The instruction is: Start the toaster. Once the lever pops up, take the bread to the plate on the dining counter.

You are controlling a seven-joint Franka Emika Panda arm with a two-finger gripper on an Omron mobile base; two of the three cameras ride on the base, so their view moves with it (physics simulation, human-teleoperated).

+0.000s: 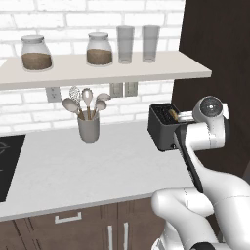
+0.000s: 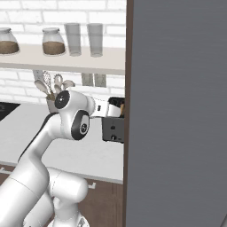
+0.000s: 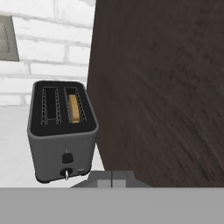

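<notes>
Utensil crock [image 1: 89,128] stands left on the white worktop [image 1: 73,171]; farther right the toaster [image 3: 61,131] sits against the dark panel [image 3: 162,87], bread [image 3: 75,109] in its right slot, lever [image 3: 67,158] low. Gripper [image 3: 111,178] just before it, fingers pressed together, empty.

The white arm [image 1: 205,161] rises from the lower right of the left base view, bends at a rounded elbow and reaches forward and up. Its forearm carries a dark strip along one side. The wrist ends in a round grey cap, and the hand points away from the base, held roughly level. In the right base view the same arm [image 2: 53,146] climbs from the lower left and turns at a dark-faced joint, the hand stretching to the right. The gripper [image 3: 112,178] has its two fingertips pressed together, with nothing between them.
</notes>
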